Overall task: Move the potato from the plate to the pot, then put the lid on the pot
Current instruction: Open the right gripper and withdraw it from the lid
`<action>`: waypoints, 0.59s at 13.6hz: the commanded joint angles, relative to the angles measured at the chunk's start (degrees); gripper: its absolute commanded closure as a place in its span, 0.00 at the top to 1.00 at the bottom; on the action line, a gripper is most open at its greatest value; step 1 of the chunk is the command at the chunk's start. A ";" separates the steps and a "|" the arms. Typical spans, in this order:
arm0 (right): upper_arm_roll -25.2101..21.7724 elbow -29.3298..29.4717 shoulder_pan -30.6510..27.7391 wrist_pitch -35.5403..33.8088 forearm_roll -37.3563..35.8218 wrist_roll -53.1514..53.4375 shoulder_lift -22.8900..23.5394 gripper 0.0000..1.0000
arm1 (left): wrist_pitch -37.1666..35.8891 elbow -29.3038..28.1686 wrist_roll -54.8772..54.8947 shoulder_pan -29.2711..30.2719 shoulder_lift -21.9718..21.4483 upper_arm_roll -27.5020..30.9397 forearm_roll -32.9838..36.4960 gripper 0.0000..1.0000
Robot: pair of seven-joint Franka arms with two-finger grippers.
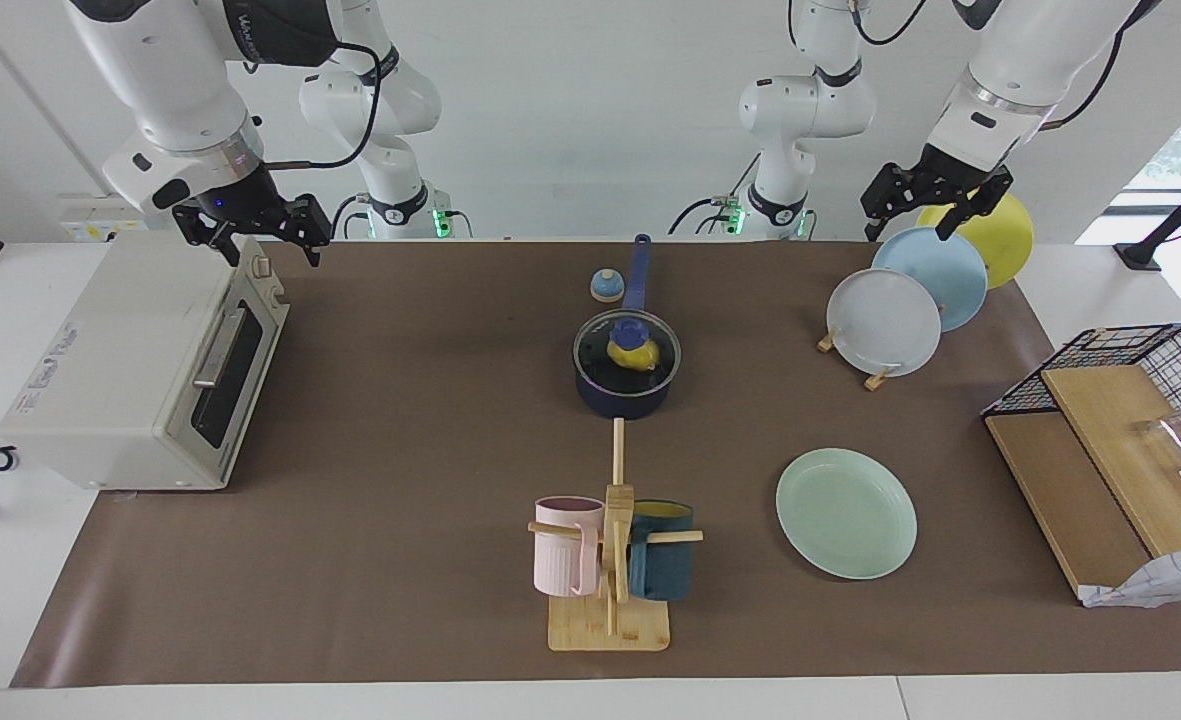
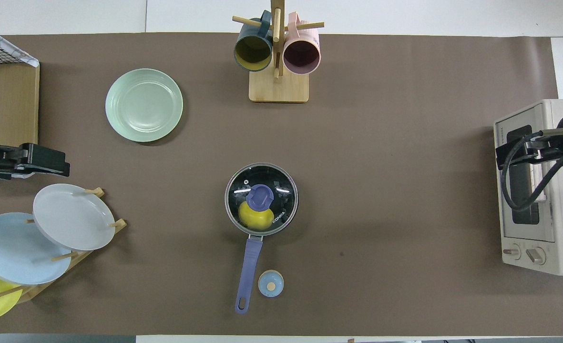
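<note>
The dark navy pot (image 1: 626, 397) (image 2: 230, 212) stands mid-table, its long blue handle (image 2: 247, 271) pointing toward the robots. The glass lid (image 1: 595, 358) (image 2: 281, 183) with its blue knob rests on the pot. The yellow potato (image 1: 634, 353) (image 2: 255, 217) shows through the glass, inside the pot. The mint-green plate (image 1: 846, 512) (image 2: 144, 105) lies bare, farther from the robots, toward the left arm's end. My right gripper (image 1: 272, 250) (image 2: 524, 148) hangs open and holds nothing, over the toaster oven's top. My left gripper (image 1: 907, 226) (image 2: 33, 162) waits open above the plate rack.
A toaster oven (image 1: 140, 360) sits at the right arm's end. A wooden mug stand (image 1: 610, 620) with a pink and a teal mug stands farther out than the pot. A small blue bell (image 1: 606, 286) lies beside the pot handle. A plate rack (image 1: 885, 320) and a wire basket (image 1: 1140, 365) occupy the left arm's end.
</note>
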 commanded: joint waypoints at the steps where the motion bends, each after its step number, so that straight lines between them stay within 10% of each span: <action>1: -0.31 -1.80 0.60 0.92 0.28 -0.73 -1.68 1.00 | 0.42 -0.01 -0.09 0.74 -0.76 -0.33 1.12 1.00; 8: -0.31 -1.10 -0.02 -0.30 0.89 -0.56 -2.20 1.00 | 0.51 0.08 -0.09 0.83 -0.67 -0.24 1.47 1.00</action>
